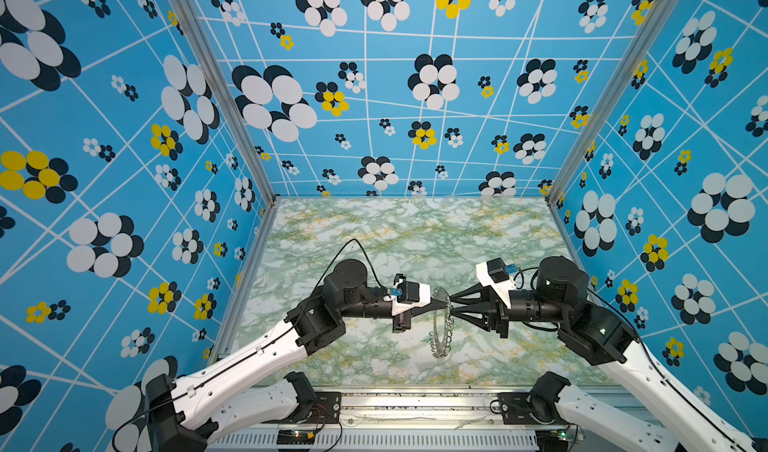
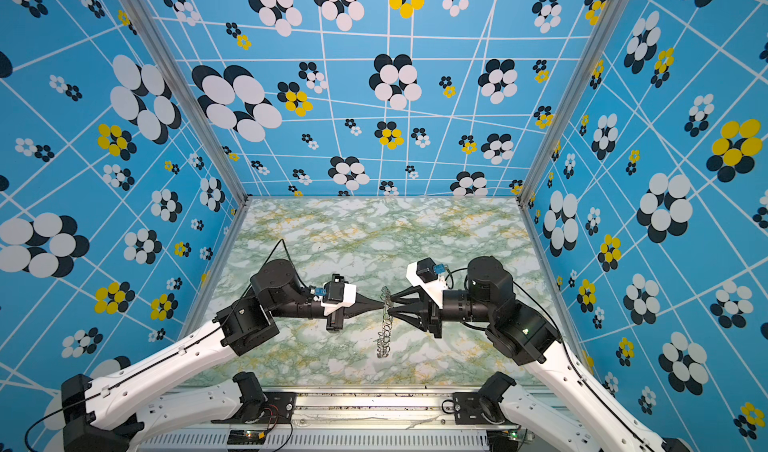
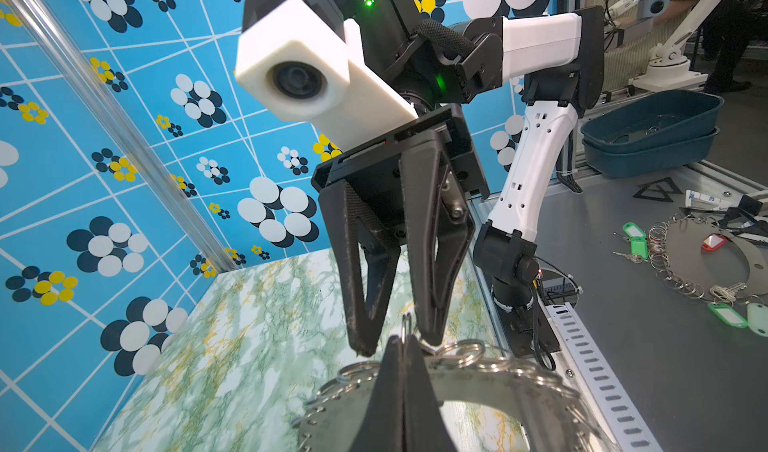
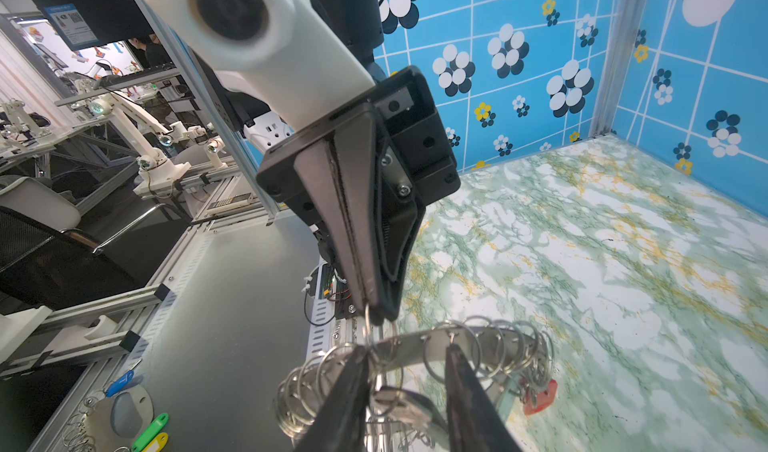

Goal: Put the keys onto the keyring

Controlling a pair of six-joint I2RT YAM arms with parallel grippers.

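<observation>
Keyring (image 1: pixel 444 337) is held edge-on over the marbled table (image 1: pixel 374 238), one rim loop pinched in the tightly closed left gripper (image 1: pixel 445 304), a red-tagged key (image 4: pixel 540 396) dangling from it. Right gripper (image 1: pixel 452 307) stands with jaws apart astride the rim. It should close squarely on the rim without twisting the ring.

Upright edge-on keyring (image 2: pixel 384 337) between closed left pincer (image 2: pixel 380 303) and parted right pincer (image 2: pixel 393 308), marble tabletop (image 2: pixel 457 229) beneath.

Loud blue walls (image 1: pixel 374 96) with black, white and yellow flower blobs on three sides, green marble-look desk (image 1: pixel 415 229), aluminium posts (image 1: pixel 219 88) in both far corners.
</observation>
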